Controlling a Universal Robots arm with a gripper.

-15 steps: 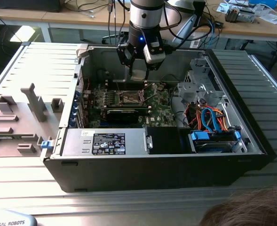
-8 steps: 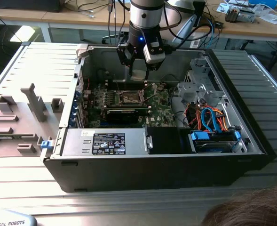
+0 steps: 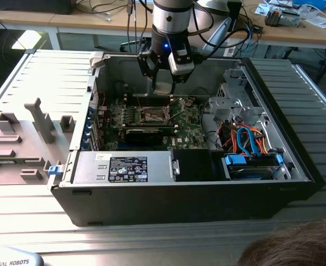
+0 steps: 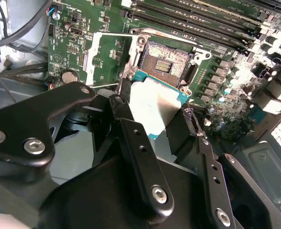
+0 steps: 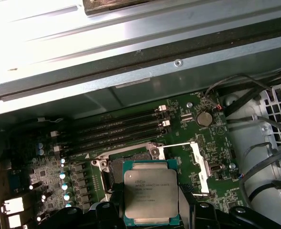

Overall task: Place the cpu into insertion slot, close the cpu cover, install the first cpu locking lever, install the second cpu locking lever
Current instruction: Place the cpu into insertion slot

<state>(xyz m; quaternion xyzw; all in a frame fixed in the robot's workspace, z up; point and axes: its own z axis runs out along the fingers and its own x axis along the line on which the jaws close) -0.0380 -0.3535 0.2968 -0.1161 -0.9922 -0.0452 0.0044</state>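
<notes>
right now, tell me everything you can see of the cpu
The cpu is a small flat square chip with a silvery-grey metal top that carries print, edged by a teal-green board. The gripper clamps it at two opposite edges, top face up. It is held in the air just short of the open insertion slot, not yet seated in it.

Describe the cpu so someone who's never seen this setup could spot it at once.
Inside the open computer case, over the green motherboard, the black pincer grips the cpu close to the socket. It is a small flat square with a silvery top and teal edge, unlike the dark socket and the long black memory slots.
</notes>
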